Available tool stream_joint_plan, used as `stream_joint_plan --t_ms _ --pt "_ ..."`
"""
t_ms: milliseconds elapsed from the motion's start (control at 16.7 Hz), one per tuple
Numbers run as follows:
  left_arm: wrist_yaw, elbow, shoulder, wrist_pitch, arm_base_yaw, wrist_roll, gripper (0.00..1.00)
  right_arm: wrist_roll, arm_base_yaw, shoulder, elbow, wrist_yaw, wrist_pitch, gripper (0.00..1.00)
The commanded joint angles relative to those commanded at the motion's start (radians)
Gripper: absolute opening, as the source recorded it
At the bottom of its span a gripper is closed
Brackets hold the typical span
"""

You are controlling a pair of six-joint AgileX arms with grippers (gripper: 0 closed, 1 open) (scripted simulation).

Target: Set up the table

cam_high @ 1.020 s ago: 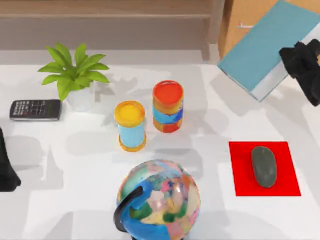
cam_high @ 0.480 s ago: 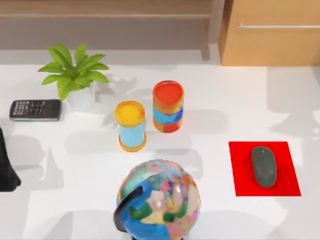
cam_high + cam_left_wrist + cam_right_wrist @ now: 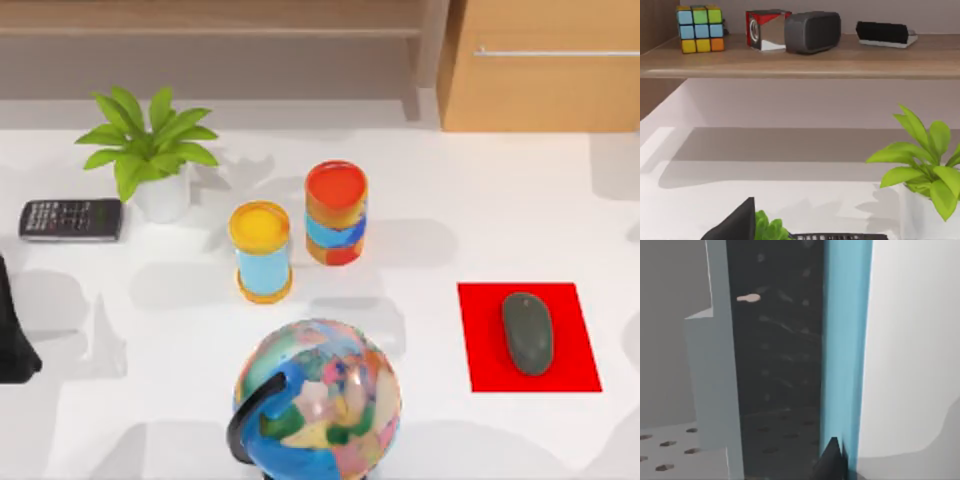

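At the right wrist view's lower middle, the right gripper (image 3: 834, 462) seems pinched on a blue book (image 3: 845, 340), its long edge running up the frame. The table (image 3: 520, 200) lies bare at the top view's upper right, probably nearer this arm. The left gripper (image 3: 15, 340) is parked at the left edge; I cannot tell its grip.

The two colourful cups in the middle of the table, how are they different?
The cup with the yellow top has a light blue body and an orange base; the cup with the red top has orange, blue and red bands. The yellow-topped one stands nearer the globe, the red-topped one nearer the back. Both stand upright on the table, apart.
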Motion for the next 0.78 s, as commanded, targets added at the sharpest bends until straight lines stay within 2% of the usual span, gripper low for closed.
stream_joint_plan --t_ms 780 --pt "0.000 0.000 0.000 0.000 0.000 0.000 1.00 0.011 0.037 0.092 0.112 0.037 -0.015 0.00"
